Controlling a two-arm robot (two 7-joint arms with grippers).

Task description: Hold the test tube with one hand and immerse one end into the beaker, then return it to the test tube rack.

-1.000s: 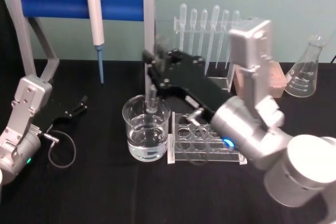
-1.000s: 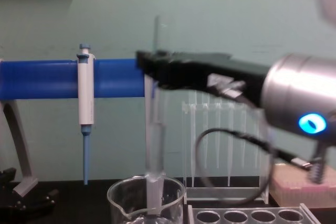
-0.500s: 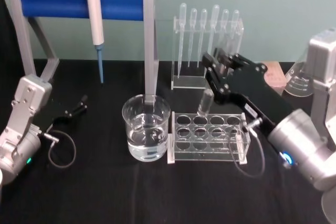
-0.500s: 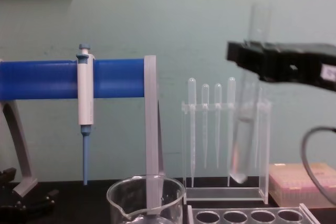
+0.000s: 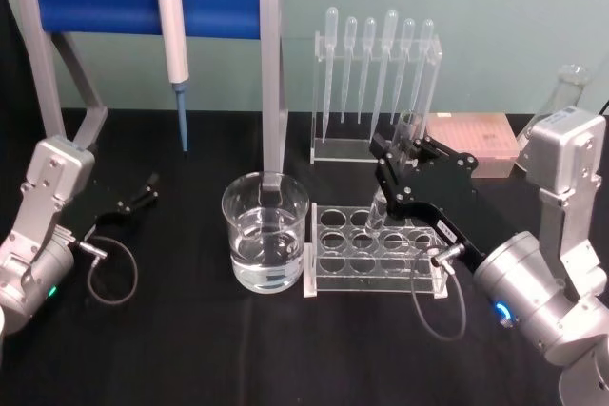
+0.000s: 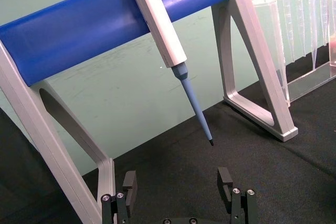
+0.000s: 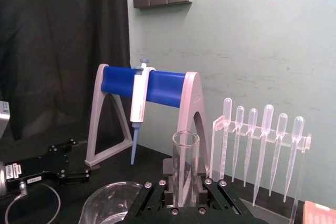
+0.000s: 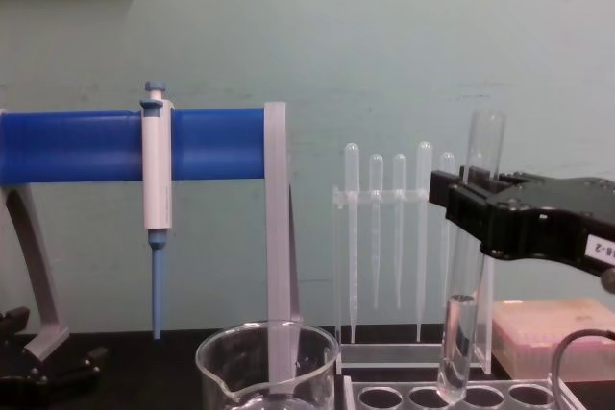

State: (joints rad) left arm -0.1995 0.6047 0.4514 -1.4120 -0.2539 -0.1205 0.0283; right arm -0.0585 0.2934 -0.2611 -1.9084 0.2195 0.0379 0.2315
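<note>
lowered, test tube (image 8: pixel 463 333) seemingly enters rack (image 5: pixel 376 252).

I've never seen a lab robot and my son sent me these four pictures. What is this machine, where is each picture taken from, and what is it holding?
It is a two-armed robot at a black table. One picture looks down from its head, one forward from its chest, one from each wrist. The black blocky right hand grips a clear glass test tube upright, its rounded end entering a clear plastic rack. Beside the rack stands a wide glass beaker of water. The left hand rests open at the table's left.
</note>
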